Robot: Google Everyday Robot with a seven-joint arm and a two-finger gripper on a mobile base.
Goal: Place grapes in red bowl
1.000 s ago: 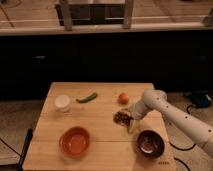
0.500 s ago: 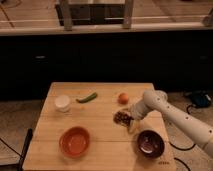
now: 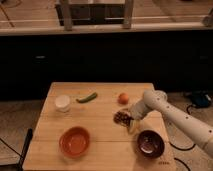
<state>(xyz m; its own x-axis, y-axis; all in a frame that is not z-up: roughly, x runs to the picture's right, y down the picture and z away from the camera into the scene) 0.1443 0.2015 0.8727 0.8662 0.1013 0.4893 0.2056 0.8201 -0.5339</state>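
A dark bunch of grapes (image 3: pixel 120 117) lies on the wooden table (image 3: pixel 100 135), right of centre. The red bowl (image 3: pixel 75 141) stands at the front left of the table, well apart from the grapes. My gripper (image 3: pixel 127 120) comes in from the right on a white arm (image 3: pixel 170 116) and sits right at the grapes, partly covering them.
A dark maroon bowl (image 3: pixel 150 143) stands at the front right, just below the arm. An orange fruit (image 3: pixel 123 98) lies behind the grapes. A green pepper (image 3: pixel 87 97) and a white cup (image 3: pixel 62 103) are at the back left. A dark counter runs behind the table.
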